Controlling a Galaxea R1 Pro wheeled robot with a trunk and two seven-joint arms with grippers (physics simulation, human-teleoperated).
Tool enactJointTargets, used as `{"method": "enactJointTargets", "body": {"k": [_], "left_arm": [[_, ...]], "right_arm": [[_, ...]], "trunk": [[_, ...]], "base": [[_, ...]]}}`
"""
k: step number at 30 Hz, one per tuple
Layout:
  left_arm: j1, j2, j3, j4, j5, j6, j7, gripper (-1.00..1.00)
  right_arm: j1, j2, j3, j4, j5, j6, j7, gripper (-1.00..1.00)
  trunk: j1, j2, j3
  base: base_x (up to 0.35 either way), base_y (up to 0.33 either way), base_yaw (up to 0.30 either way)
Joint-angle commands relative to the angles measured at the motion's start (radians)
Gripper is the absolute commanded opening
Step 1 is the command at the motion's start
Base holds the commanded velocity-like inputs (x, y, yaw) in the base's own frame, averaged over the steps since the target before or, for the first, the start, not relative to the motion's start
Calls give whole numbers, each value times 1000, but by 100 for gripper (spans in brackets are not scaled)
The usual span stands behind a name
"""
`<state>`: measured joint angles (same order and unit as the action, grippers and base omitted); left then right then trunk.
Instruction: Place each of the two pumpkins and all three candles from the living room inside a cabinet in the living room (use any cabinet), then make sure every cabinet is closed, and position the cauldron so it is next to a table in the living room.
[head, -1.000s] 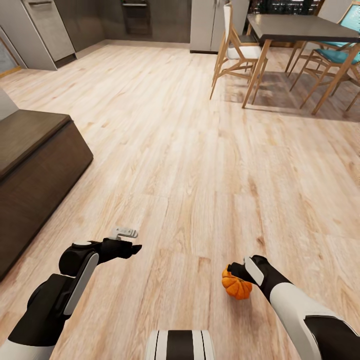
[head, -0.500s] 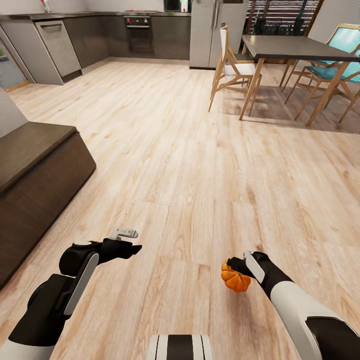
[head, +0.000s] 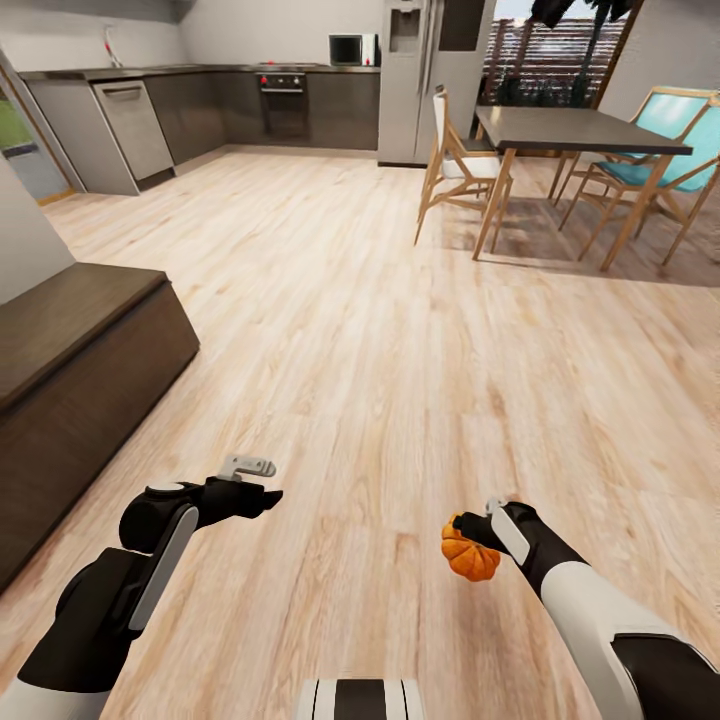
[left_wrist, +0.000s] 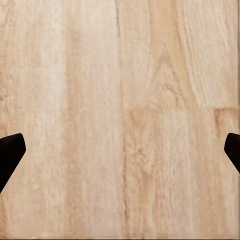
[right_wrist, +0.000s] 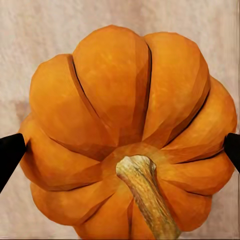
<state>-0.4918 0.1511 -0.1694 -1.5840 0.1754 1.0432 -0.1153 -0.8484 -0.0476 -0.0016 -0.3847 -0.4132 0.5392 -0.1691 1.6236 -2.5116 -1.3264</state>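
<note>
Right claw: the black right claw (head: 470, 533) holds the small round ribbed bright-orange pumpkin (head: 471, 559) above the floor, low and to the robot's right.
Pumpkin up close: in the right wrist view the pumpkin (right_wrist: 131, 135) sits between the two black fingertips (right_wrist: 10, 152), one at each side, and both touch its skin. Its pale brown stem (right_wrist: 145, 192) points toward the camera.
Left claw: the black left claw (head: 262, 483) carries nothing. In the left wrist view its two dark fingertips (left_wrist: 9, 152) stand far apart (wide open), with bare floor between them.
Floor: the light wooden plank floor (head: 350, 330) runs from the robot up to the kitchen.
Cabinet: the long low dark-brown wooden cabinet (head: 70, 380) stands at the robot's left, against a pale wall. The front that shows is flat and shut. It is well apart from the pumpkin.
Dining spot: a dark-topped dining table with light wooden legs (head: 575, 130) stands far ahead on the right. A wooden chair with a white seat (head: 455, 155) is just beside it, and wooden chairs with teal seats (head: 655, 160) are at its far side.
Kitchen: dark grey kitchen cupboards (head: 250, 105) line the back wall, with a tall grey fridge (head: 430, 75) next to them.
</note>
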Motion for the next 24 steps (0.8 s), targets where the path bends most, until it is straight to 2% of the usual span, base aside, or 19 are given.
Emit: {"method": "enactJointTargets", "body": {"k": [1, 6, 13, 24], "left_arm": [[-1, 1, -1, -1, 2, 4, 0, 100], [-1, 0, -4, -1, 1, 4, 2, 100], [-1, 1, -39, -1, 0, 4, 6, 100], [-1, 1, -44, -1, 0, 4, 6, 100]], "right_arm": [[0, 1, 0, -2, -12, 4, -6, -100], [0, 1, 0, -2, -12, 4, -6, -100], [0, 2, 0, -2, -12, 4, -6, -100], [0, 2, -1, -2, -12, 4, -6, -100]], "trunk": [[-1, 0, 3], [-3, 1, 23], [-6, 3, 50], [-11, 5, 92]], "base": [[-307, 0, 0], [-328, 0, 0], [-340, 0, 0], [-342, 0, 0]]}}
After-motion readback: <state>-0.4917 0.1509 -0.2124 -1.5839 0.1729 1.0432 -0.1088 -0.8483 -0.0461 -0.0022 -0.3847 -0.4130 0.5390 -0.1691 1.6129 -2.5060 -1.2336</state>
